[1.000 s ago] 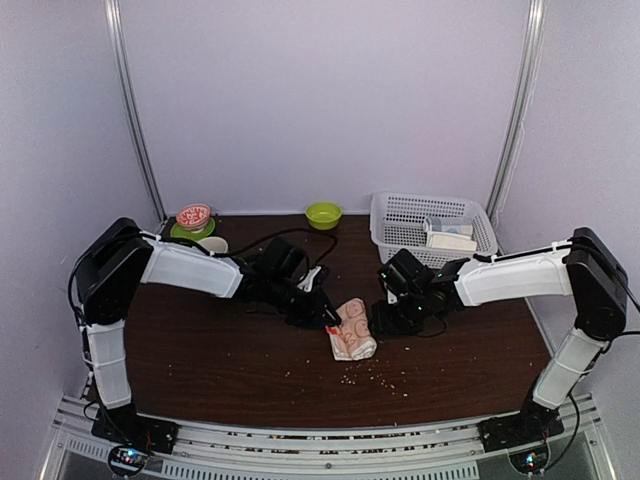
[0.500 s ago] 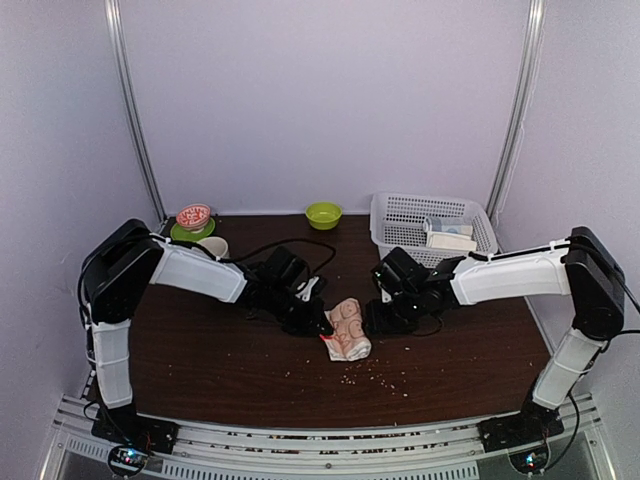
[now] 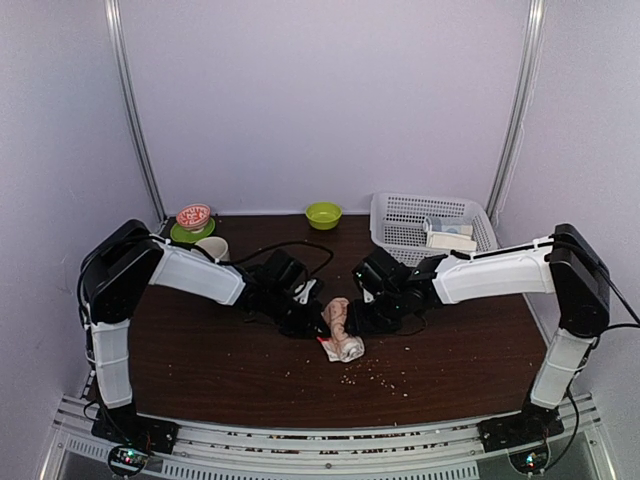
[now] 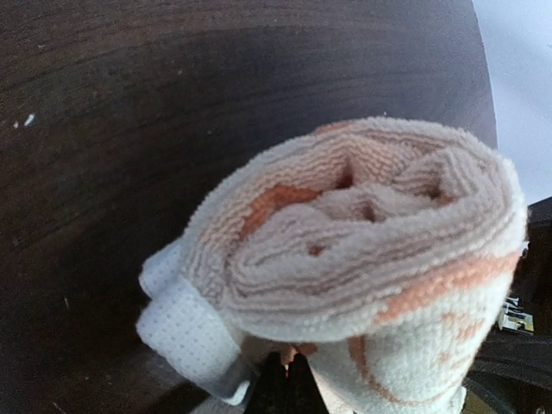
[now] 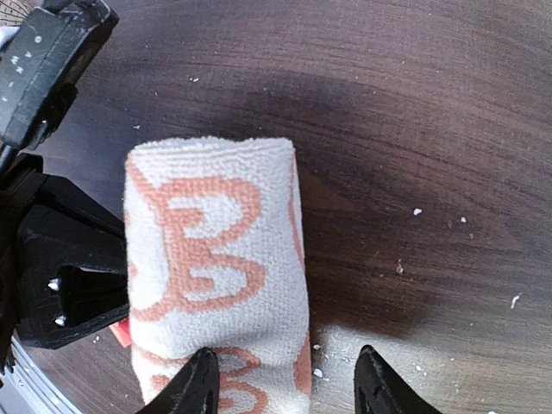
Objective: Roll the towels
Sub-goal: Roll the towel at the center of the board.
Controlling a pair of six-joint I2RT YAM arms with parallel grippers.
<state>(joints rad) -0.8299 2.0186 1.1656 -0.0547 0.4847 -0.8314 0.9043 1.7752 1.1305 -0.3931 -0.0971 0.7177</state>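
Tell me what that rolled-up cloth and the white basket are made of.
The printed towel looks like soft terry cloth, cotton or microfibre: looped fuzzy pile shows at its rolled end. The white basket looks like matte moulded plastic, judging by its regular grid of holes.

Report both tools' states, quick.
Left tool: closed, pinching the edge of the rolled peach-orange and cream printed cloth towel.
Right tool: open, holding nothing, its fingers at the towel's near end.

High rear overview — close wrist views (opposite sides) of one towel point(image 5: 216, 250)
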